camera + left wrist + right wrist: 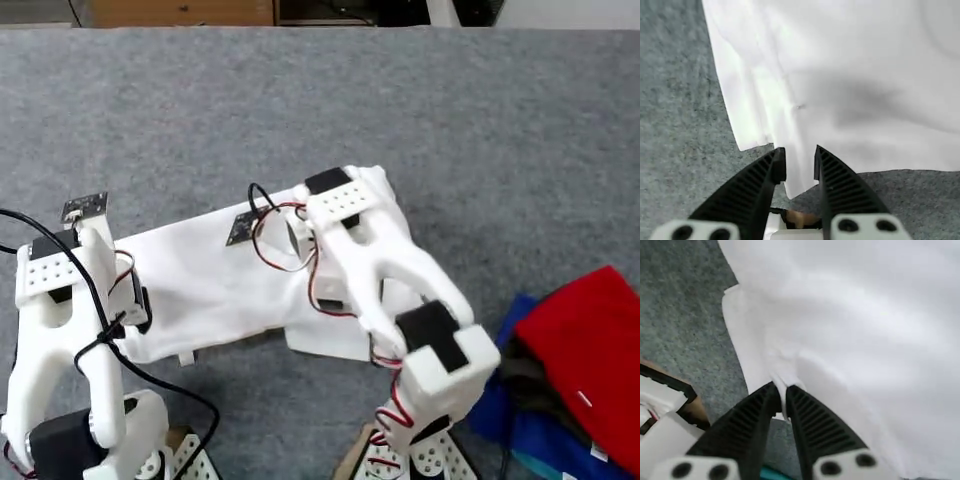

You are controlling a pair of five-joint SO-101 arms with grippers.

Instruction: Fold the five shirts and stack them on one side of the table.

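A white shirt (210, 285) lies spread across the middle of the grey table. My left gripper (798, 162) is at the shirt's left edge, its fingers part open around a fold of white cloth (795, 175) that hangs down between them. In the high view this gripper (135, 305) sits at the shirt's left end. My right gripper (785, 390) is shut on a pinch of the same shirt (865, 330) near its front edge. Its arm (370, 260) reaches over the shirt's right half.
A heap of shirts lies at the table's right front: a red one (590, 345) on top, with blue (540, 430) and dark cloth under it. Wooden furniture (180, 12) stands beyond the far edge. The far half of the grey table (300, 100) is bare.
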